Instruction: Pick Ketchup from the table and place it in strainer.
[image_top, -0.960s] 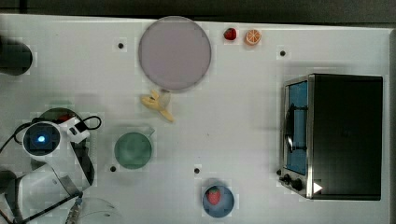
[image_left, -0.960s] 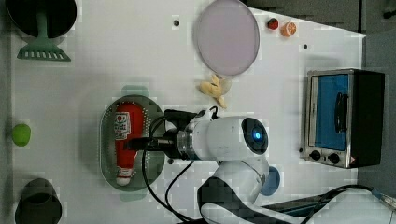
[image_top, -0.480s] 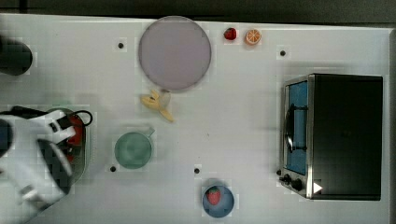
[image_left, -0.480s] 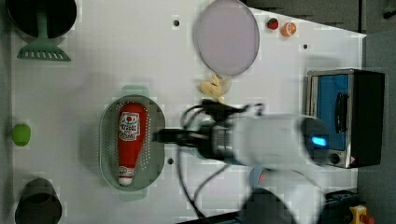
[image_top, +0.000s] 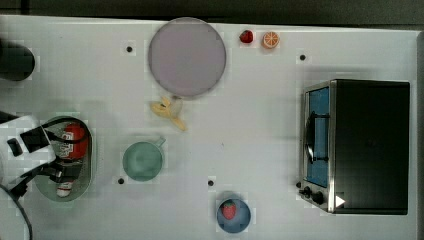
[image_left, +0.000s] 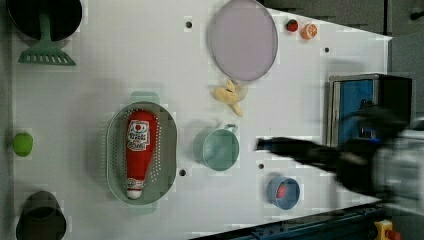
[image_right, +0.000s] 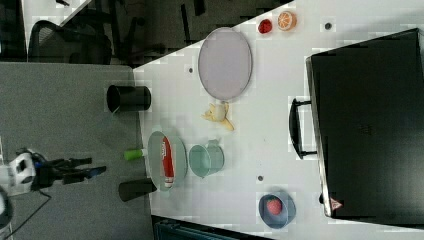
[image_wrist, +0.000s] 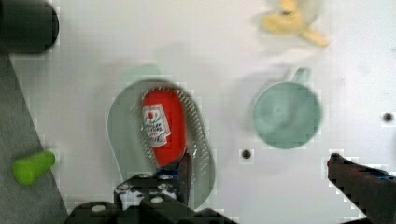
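The Ketchup (image_left: 138, 150), a red bottle with a white cap and label, lies on its side inside the mint-green strainer (image_left: 114, 150), cap toward the left view's bottom. It lies the same way in the right view, Ketchup (image_right: 166, 159) in strainer (image_right: 154, 150). My gripper (image_wrist: 259, 161) is open, its two dark fingers (image_wrist: 184, 169) wide apart with nothing between them, and it is raised above the Ketchup (image_wrist: 163, 128) and clear of it. The top view has my white arm (image_top: 22, 150) covering part of the strainer (image_top: 88, 170).
A teal cup (image_left: 220, 149) stands beside the strainer. A grey-lilac plate (image_left: 243, 40), a banana (image_left: 229, 95), a strawberry (image_left: 291, 25) and an orange half (image_left: 309, 31) lie beyond it. A toaster oven (image_top: 360, 145) and a blue bowl (image_top: 233, 216) are at the top view's right. Black cups (image_left: 40, 222) and a green object (image_left: 22, 144) sit nearby.
In the left view my arm has pulled away from the strainer toward the left view's right, uncovering the Ketchup, which stays lying in the strainer. The jaws stay open.
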